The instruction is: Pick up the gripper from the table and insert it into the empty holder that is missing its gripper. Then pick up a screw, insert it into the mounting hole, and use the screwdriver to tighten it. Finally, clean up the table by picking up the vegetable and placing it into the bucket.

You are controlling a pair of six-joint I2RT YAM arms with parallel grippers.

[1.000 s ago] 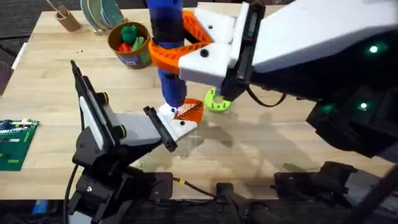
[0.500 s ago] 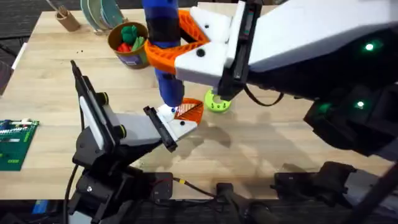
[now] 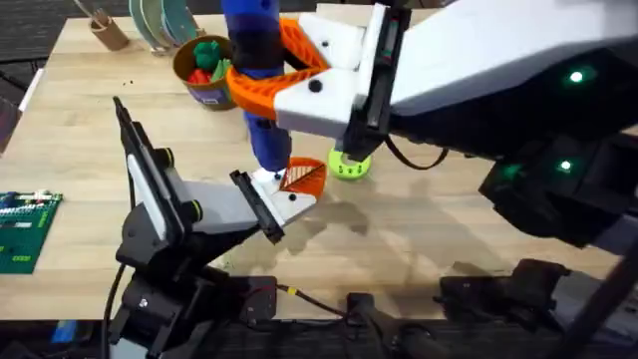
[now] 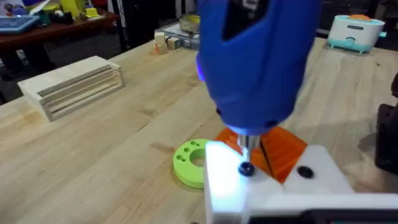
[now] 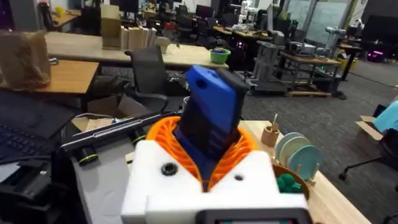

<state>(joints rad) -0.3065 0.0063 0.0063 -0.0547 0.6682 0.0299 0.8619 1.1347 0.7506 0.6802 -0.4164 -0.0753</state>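
Step in hand, as judged: tightening the screw. The right hand (image 3: 261, 78), its orange pads clamped round the body of the screwdriver (image 3: 256, 90), holds the tool upright over the middle of the worktop (image 3: 439, 239). In the left wrist view the thin metal tip sits on a dark screw (image 4: 246, 168) in the top face of the holder (image 4: 273, 186), the white block, with the gripper (image 3: 303, 178), the orange wedge, seated in it just right of the tip.

The holder appears to be part of the left hand (image 3: 282, 197) itself; whether its fingers are apart or together, I cannot tell.

Next move, by estimate: keep the tip square on the screw head and press straight down while driving. A tilt would likely let the tip slip off onto the white face.

Clean-up looks done or nearly so: a green piece, likely the vegetable (image 3: 207, 50), lies inside the bucket (image 3: 207, 72) at the far left, beside something red.

Surface: pale wood grain. A lime-green ring disc (image 3: 349, 166) lies just right of the wedge. A brown cup (image 3: 106, 30) and stacked plates (image 3: 161, 20) stand at the far-left edge, and a green circuit board (image 3: 22, 229) lies at the near left.

Room: open workshop with desks, chairs and grey carpet in the right wrist view.
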